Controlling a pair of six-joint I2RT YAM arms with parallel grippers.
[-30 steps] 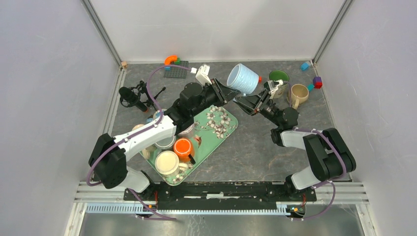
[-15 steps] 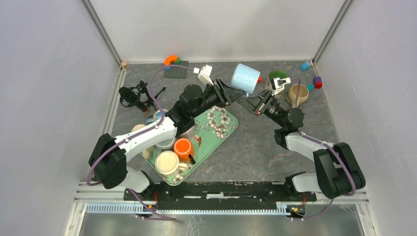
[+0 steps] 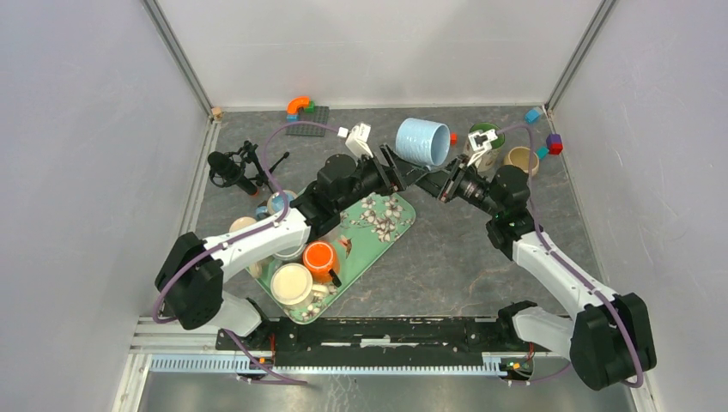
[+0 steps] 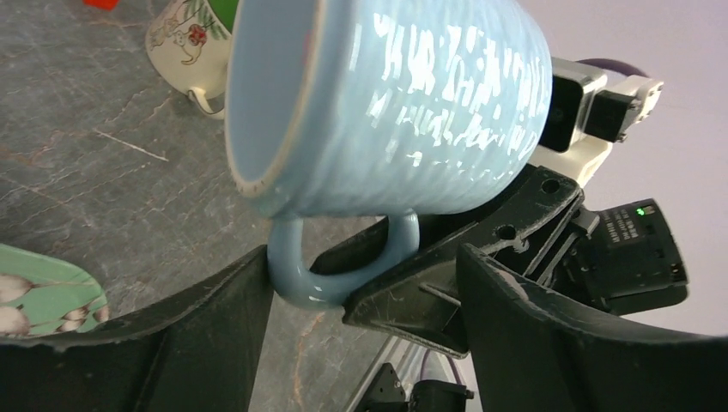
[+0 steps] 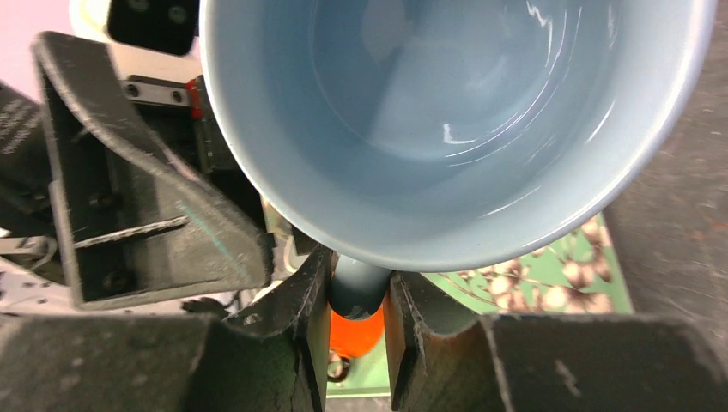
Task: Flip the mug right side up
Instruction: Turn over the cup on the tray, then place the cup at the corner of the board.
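Light blue ribbed mug (image 3: 422, 142) is on its side in the air, above the far middle of the grey table (image 3: 446, 249), between the two arms. In the top view its mouth faces right, toward the right arm, and its base faces left. The handle (image 4: 319, 287) hangs from the underside.

Right gripper (image 5: 356, 283) is clamped on the handle. The wrist view looks straight into the mug's mouth, and the handle's blue stub sits squeezed between the two black fingers just under the rim. This is the only grip on the mug.

Left gripper (image 4: 365, 283) has its jaws wide apart and grips nothing. Its two fingers straddle the handle loop from below. The one on the left of the wrist view is just beside the loop's outer curve; I cannot tell whether they touch. The other stands well off, with the right gripper's fingers filling the gap between them. The mug body sits above and beyond the left fingertips, not between them.

Below and to the left lies a green floral tray (image 3: 391, 225) with an orange cup (image 3: 319, 255) on it — the cup also shows through the gap under the mug in the right wrist view. A floral mug (image 4: 176, 39) stands on the table beyond the blue one.
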